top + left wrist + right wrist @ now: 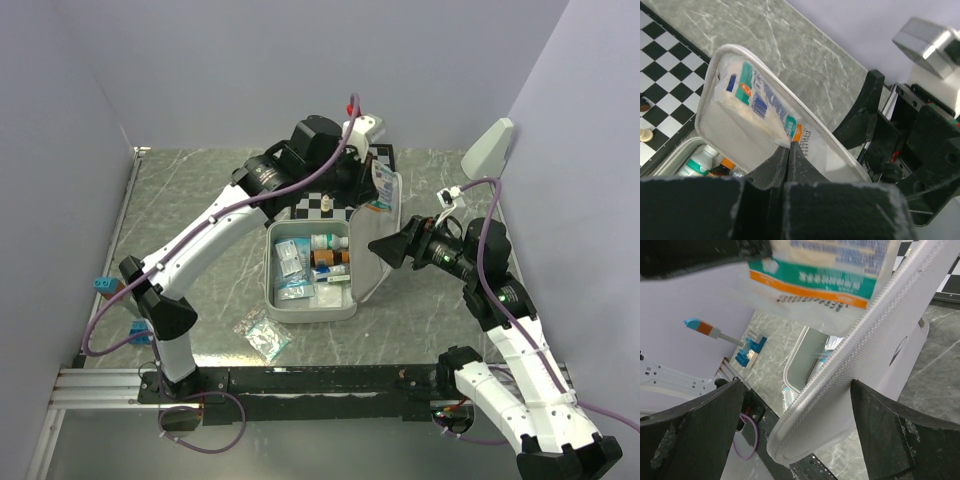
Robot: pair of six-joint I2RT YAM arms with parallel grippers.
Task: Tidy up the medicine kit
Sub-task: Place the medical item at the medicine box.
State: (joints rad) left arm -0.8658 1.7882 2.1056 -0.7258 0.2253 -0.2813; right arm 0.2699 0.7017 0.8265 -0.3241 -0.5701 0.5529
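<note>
Pale grey rounded medicine kit [311, 318] lies open, lid [395, 202] raised

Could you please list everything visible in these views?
medicine kit: one, pale grey-white, open at table centre, lid upright
supplies: several, white, green and orange, in the kit's base
printed packet: one, white with green and orange, against the lid's mesh
chessboard: one, black-and-white, behind the kit
chess pieces: two, one pale, one dark, on the chessboard
loose sachet: one, clear, on the table before the kit
wedge: one, white, far right
blue block: one, blue, table's left edge
table: one, grey marbled
left pincer: one, black, shut on the printed packet
right pincer: one, black, open astride the lid's rim
</note>
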